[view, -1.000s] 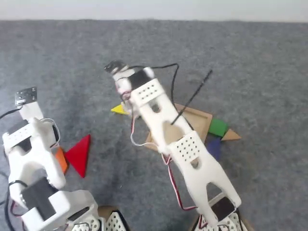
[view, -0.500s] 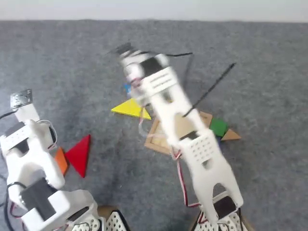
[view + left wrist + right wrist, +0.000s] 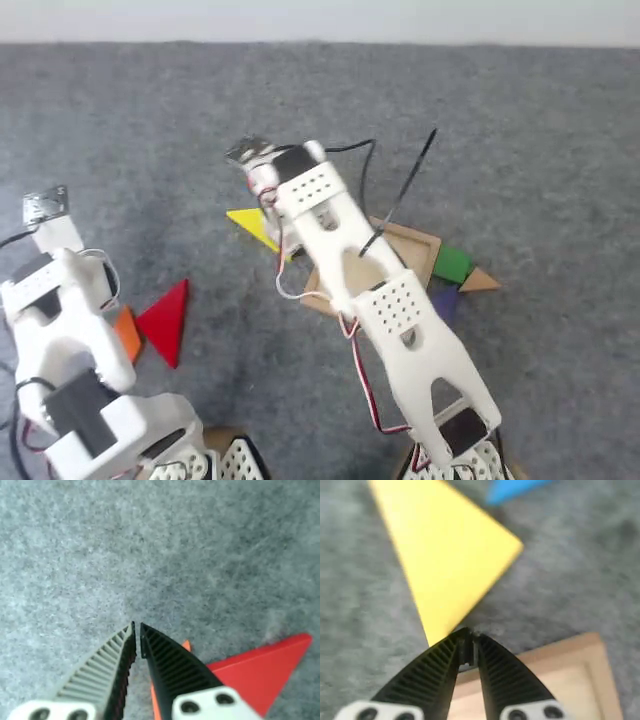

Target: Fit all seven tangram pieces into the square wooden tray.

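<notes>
Found the right gripper [image 3: 469,634] pinched shut with no piece held, tips down at a corner of the yellow triangle [image 3: 445,555], just beside the rim of the wooden tray [image 3: 565,647] near mid-table. Saw a green piece [image 3: 452,264], a purple piece [image 3: 443,305] and a tan triangle [image 3: 480,281] by the tray's side facing the right edge. Found the left gripper [image 3: 137,626] closed on nothing near the left edge, beside the red triangle [image 3: 260,672] and an orange piece [image 3: 125,332].

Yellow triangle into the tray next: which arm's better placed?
Right. The right tool sits at a corner of the yellow triangle, beside the wooden tray; the left tool is by the red triangle.
</notes>
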